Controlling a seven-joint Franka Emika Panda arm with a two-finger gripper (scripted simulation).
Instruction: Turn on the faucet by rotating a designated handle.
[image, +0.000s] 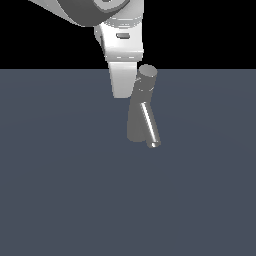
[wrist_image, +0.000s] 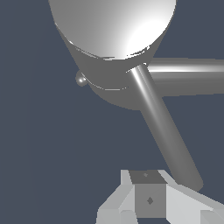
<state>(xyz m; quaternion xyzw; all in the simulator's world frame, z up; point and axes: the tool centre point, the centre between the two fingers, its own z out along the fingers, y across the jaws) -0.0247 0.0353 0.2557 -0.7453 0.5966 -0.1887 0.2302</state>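
The faucet (image: 136, 117) is a small grey tap standing on the flat floor, with a cylindrical cap (image: 147, 75) and a slanted shiny spout (image: 149, 125). In the wrist view the cap (wrist_image: 113, 30) fills much of the picture. The thicker spout (wrist_image: 192, 76) and the thin straight handle (wrist_image: 168, 131) both stick out from it. The gripper (image: 122, 91) hangs close beside the cap, on the exterior view's left. Its fingertips (wrist_image: 148, 199) sit just off the handle's free end, with no gap showing between them and nothing held. The handle is hidden in the exterior view.
The flat blue-grey floor (image: 60, 190) stretches all around the faucet. The white arm (image: 95, 12) comes down from above. A small round knob (wrist_image: 81, 79) shows on the side of the faucet body.
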